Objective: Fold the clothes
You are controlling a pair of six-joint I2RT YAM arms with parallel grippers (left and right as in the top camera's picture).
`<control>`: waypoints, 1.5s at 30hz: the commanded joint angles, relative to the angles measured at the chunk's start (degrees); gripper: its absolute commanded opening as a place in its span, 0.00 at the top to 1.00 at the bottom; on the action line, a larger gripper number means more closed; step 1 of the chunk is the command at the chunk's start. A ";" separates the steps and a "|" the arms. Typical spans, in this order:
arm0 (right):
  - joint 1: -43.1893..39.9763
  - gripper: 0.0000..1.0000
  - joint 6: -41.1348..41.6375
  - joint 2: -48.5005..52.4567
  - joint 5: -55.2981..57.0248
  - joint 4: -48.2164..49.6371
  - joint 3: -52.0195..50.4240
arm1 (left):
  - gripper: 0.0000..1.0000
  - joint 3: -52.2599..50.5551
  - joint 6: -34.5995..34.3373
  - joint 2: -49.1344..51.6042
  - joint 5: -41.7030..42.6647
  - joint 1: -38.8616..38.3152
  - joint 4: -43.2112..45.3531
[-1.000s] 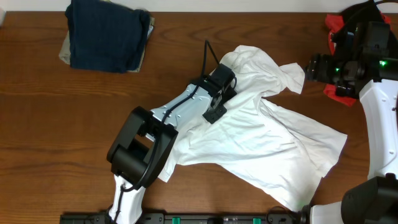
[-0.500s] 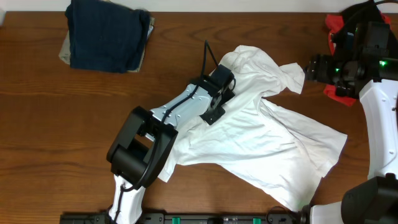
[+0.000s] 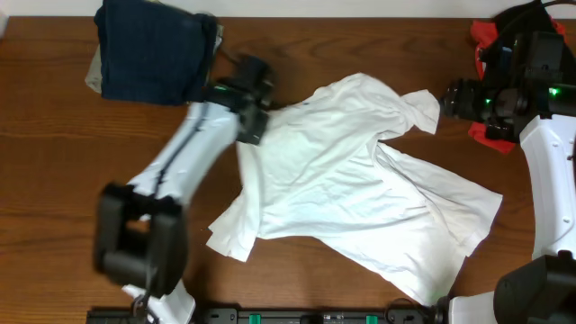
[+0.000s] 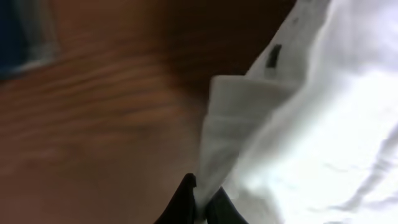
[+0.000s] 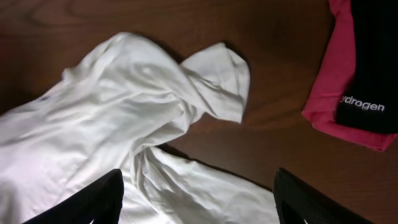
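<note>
A large white T-shirt [image 3: 351,189] lies crumpled and spread over the middle of the wooden table, plain side up. My left gripper [image 3: 255,124] is at its upper left edge, shut on a fold of the white cloth [image 4: 230,124], as the left wrist view shows. My right gripper [image 3: 447,99] hangs open and empty above the table at the right, over the shirt's upper right sleeve [image 5: 217,78]. The shirt fills the left of the right wrist view [image 5: 112,124].
A folded navy garment [image 3: 153,49] lies on a tan one [image 3: 94,72] at the back left. A red and black garment [image 3: 490,85] lies at the back right, also in the right wrist view [image 5: 357,68]. Bare wood [image 3: 54,180] lies left of the shirt.
My left arm has swung from the shirt's middle to the upper left, pulling the shirt's left edge with it and spreading the cloth. The right arm has not moved.
</note>
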 commanded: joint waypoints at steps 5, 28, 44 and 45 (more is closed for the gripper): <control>2.14 0.25 0.11 -0.13 -0.04 -0.02 -0.92 | 0.94 -0.35 -2.36 -1.40 -1.25 10.32 -2.75; 4.22 0.25 0.13 -0.13 -0.24 3.26 -5.68 | 0.88 -4.17 -2.36 -1.40 -1.95 26.23 -10.45; 4.17 0.23 0.76 -0.13 -1.86 4.59 -5.68 | 0.48 -0.72 -2.14 -6.12 -1.88 24.81 -10.84; 4.17 0.23 0.76 -0.13 -2.10 4.68 -5.68 | 0.46 -0.61 -2.08 -7.08 -1.84 24.24 -10.56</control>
